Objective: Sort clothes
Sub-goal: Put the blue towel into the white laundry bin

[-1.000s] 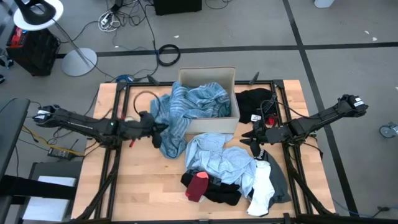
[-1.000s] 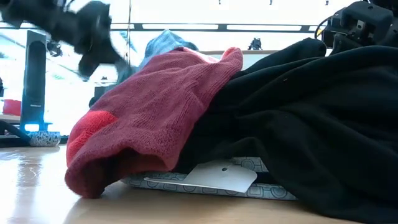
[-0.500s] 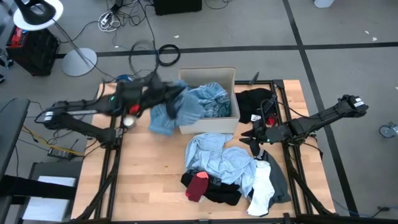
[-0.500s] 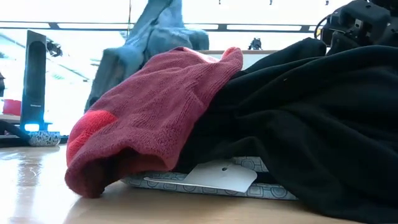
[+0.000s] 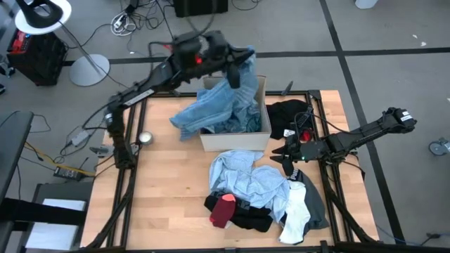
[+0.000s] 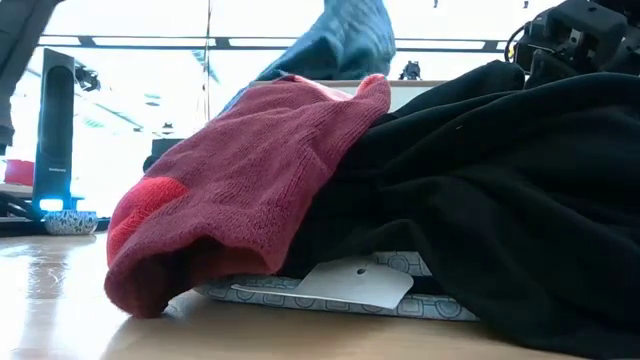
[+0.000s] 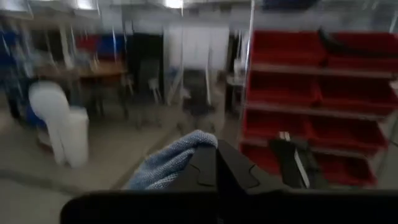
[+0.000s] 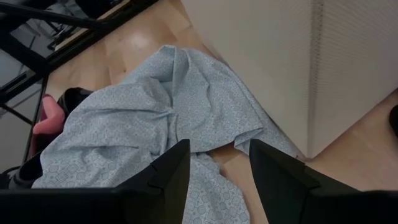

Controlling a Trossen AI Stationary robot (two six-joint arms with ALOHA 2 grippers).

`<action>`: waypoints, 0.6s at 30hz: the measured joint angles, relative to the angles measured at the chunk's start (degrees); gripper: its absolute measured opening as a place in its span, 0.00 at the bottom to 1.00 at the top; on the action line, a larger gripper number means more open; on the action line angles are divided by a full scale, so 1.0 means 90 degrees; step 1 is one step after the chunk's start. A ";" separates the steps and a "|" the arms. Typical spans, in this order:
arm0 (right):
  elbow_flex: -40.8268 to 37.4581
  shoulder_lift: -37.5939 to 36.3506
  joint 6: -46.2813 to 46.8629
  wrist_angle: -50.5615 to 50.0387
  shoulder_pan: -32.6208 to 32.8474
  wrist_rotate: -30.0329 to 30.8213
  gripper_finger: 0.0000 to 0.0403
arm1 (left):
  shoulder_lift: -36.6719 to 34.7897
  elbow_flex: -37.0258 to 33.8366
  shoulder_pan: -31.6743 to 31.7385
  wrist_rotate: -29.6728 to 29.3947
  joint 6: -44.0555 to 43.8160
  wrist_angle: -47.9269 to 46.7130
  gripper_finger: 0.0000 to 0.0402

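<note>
My left gripper [image 5: 238,57] is raised high over the beige cardboard box [image 5: 263,90] and shut on a blue-grey striped garment [image 5: 211,105]. The garment hangs down into the box, and its lower end [image 5: 184,125] drapes over the box's left wall. It also shows in the low view [image 6: 350,35]. My right gripper [image 5: 287,156] is open and empty, low over a light blue garment [image 5: 247,176] by the box's near right corner. A small red piece [image 5: 223,209] lies on black clothes [image 5: 247,219]. White [image 5: 295,214] and grey [image 5: 318,204] pieces lie beside them. My left gripper pinches a bunched upper end of the striped garment [image 7: 169,165] between its two shut fingers [image 7: 217,168]; how many layers, I cannot tell. The garment hangs slack below the gripper. Its lower part rests in the box and over the left wall.
A black garment [image 5: 288,114] lies to the right of the box. A small round metal thing [image 5: 145,138] sits on the table's left part, with bare wood around it. In the low view the red piece [image 6: 250,190] and black cloth [image 6: 500,200] fill the foreground.
My left gripper has risen and swung from the table's left side toward the far edge and right, above the box. It carried the striped garment up off the table. The garment now hangs over the box, with its tail trailing over the left wall.
</note>
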 joint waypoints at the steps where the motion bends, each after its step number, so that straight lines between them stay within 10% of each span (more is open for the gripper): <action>1: 0.0000 0.0000 0.0000 -0.0010 0.0000 -0.0002 0.41 | 0.0151 0.0254 0.0018 0.0001 0.0005 -0.0465 0.00; 8: 0.0000 0.0000 0.0002 -0.0066 0.0000 -0.0029 0.41 | 0.0471 0.0343 0.0034 -0.0463 0.0130 -0.3280 0.00; 18: 0.0000 0.0000 -0.0012 -0.0048 -0.0002 -0.0029 0.41 | 0.0510 -0.2464 -0.0013 -0.0399 -0.0890 -0.2158 0.11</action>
